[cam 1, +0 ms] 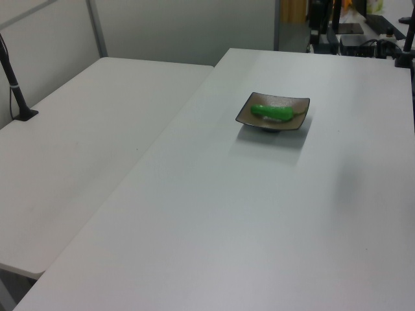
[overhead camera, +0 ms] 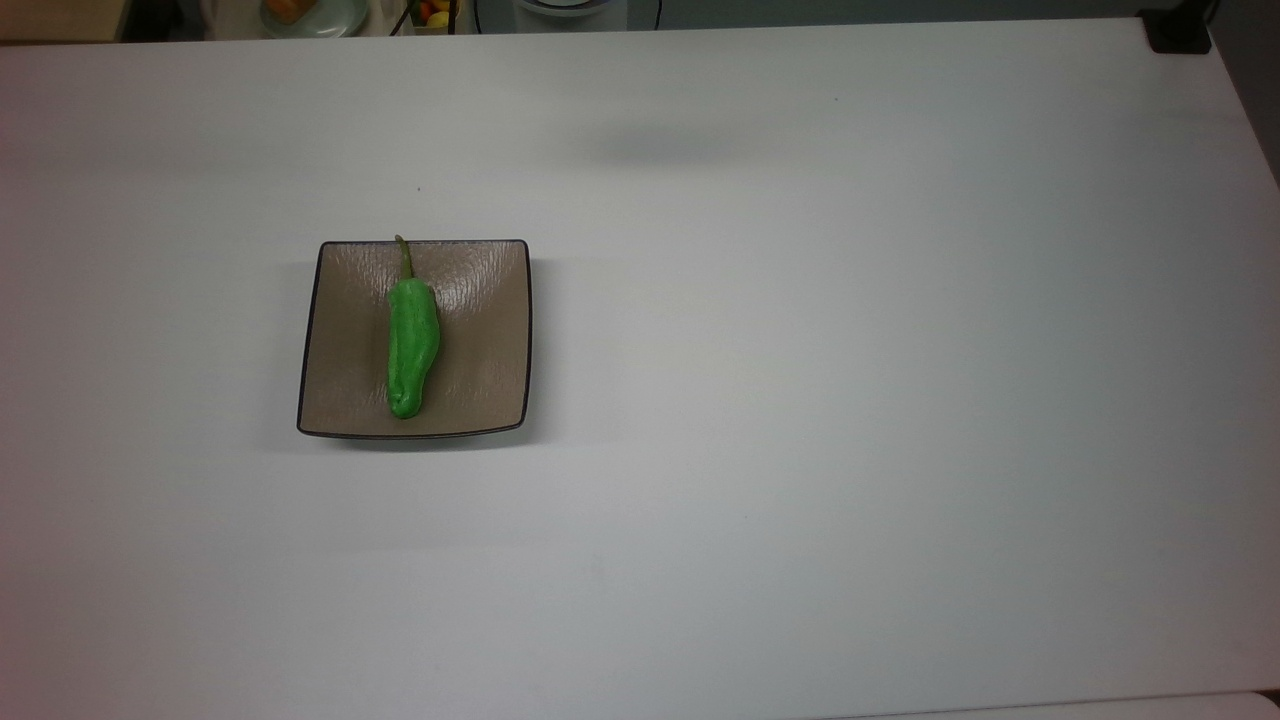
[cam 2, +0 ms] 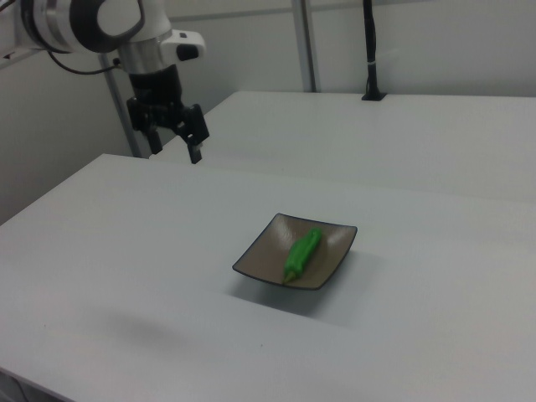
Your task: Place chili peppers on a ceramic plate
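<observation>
Chili pepper (cam 2: 303, 251) lies inside the ceramic plate (cam 2: 259, 259), long axis along the plate's middle, stem at one rim. Gripper (cam 2: 174, 144) hangs empty, jaws apart, well beyond the plate above the counter's (cam 2: 167, 276) far edge. Placement judged complete.

- A broad white desk (overhead camera: 800, 400) with a matte top spans the top view, with a soft shadow patch toward 12 o'clock.
- A second white desk (cam 1: 84, 168) stands alongside it at 9 o'clock in the left view, a narrow seam between them.
- Plain pale walls (cam 1: 181, 29) rise behind.
- A black post on a foot (cam 1: 16, 91) stands on the second desk at 10 o'clock.
- Grey upright frame bars (cam 2: 301, 46) stand against the wall in the right view.
</observation>
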Robot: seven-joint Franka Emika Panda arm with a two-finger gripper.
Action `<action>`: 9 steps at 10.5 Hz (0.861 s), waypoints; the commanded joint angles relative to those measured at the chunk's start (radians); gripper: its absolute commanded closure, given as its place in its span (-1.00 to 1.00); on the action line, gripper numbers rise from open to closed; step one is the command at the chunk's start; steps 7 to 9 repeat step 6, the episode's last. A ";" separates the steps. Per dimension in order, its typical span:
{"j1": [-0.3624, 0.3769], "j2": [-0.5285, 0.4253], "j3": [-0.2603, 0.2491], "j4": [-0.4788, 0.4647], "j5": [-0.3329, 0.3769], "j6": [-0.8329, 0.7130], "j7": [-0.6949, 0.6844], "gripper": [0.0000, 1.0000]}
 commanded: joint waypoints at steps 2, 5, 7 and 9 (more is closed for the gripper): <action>0.048 -0.025 -0.012 -0.121 0.026 0.189 0.022 -1.00; 0.059 -0.006 -0.012 -0.114 0.026 0.188 0.020 -1.00; 0.059 -0.006 -0.012 -0.112 0.026 0.186 0.022 -1.00; 0.059 -0.006 -0.012 -0.112 0.026 0.186 0.022 -1.00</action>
